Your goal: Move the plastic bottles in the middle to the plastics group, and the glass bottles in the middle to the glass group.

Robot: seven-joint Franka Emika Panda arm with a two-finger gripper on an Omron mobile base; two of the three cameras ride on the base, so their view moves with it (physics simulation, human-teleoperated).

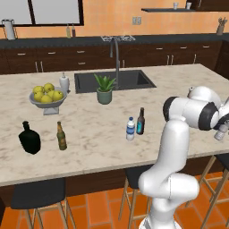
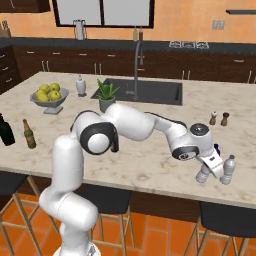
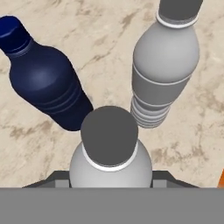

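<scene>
**Desk:** Starting at the far left of the tabletop (image 1: 89, 147)?

**Photographer:** Pictured there: a squat black flask (image 1: 29, 137), upright, with a slim amber bottle (image 1: 61, 136) just beside on its right. Farther back, a bowl of yellow fruit (image 1: 46, 95).

**Desk:** And toward the middle?

**Photographer:** Past a potted plant (image 1: 105, 89) and the sink (image 1: 114, 80), nearer the front edge: a clear water bottle with blue label (image 1: 130, 129) and blue cap, upright. Just beside on its right, a dark brown long-necked bottle with cyan label (image 1: 141, 121), also upright. Well apart from the flask and the amber bottle.

**Desk:** Then the far right?

**Photographer:** Seen from the right base camera: the white arm (image 2: 140, 125) stretched low across the tabletop, with the claw (image 2: 209, 169) angled down near the front edge. Pinching a grey bottle with dark cap (image 3: 109, 144), with a dark finger tip at each side of its shoulders in the hand view. Cannot tell whether resting on the stone or lifted off it.

**Desk:** Anything close by?

**Photographer:** In the hand view, a dark blue bottle (image 3: 46, 76) at upper left and a second grey bottle (image 3: 165, 65) at upper right, both standing near the pinched one. Farther back on the tabletop, two small shakers (image 2: 219, 118), side by side.
</scene>
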